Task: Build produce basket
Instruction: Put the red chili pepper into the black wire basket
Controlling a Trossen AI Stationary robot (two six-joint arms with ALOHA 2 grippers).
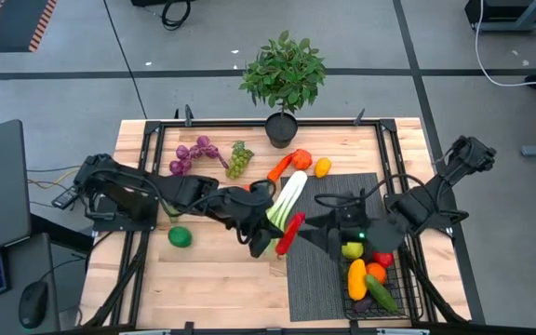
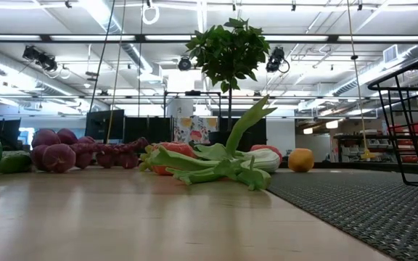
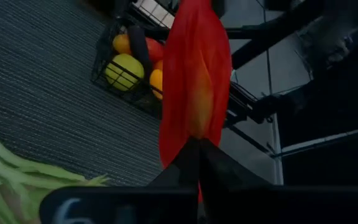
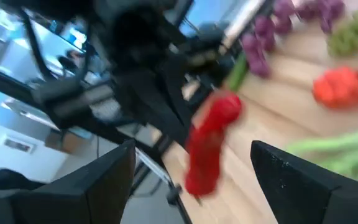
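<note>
My left gripper [image 1: 266,244] is shut on a red chili [image 1: 289,233], raised over the left edge of the dark ribbed mat [image 1: 319,279]. My right gripper [image 1: 316,230] stands open just right of the chili, facing it, with nothing between its fingers. The black wire basket [image 1: 408,296] sits at the mat's near right corner and holds a yellow-green fruit, orange and red pieces and a cucumber. A leek [image 1: 287,198] lies partly on the mat's far left corner. Purple grapes [image 1: 194,154], green grapes [image 1: 240,159], a carrot [image 1: 280,168] and a yellow citrus [image 1: 323,167] lie farther back. My left gripper pinches the chili around its middle between its two fingertips [image 3: 213,163]. The fingers come from the table's left, slanting a little downward. The chili lies crosswise to them, at their tips, lifted clear of table and mat.
A leafy plant in a black pot [image 1: 283,86] stands at the far edge's middle. A round green fruit [image 1: 180,236] lies on the wood near the left arm. Bare wood [image 1: 221,288] runs along the near left; the table's metal frame rails border it.
</note>
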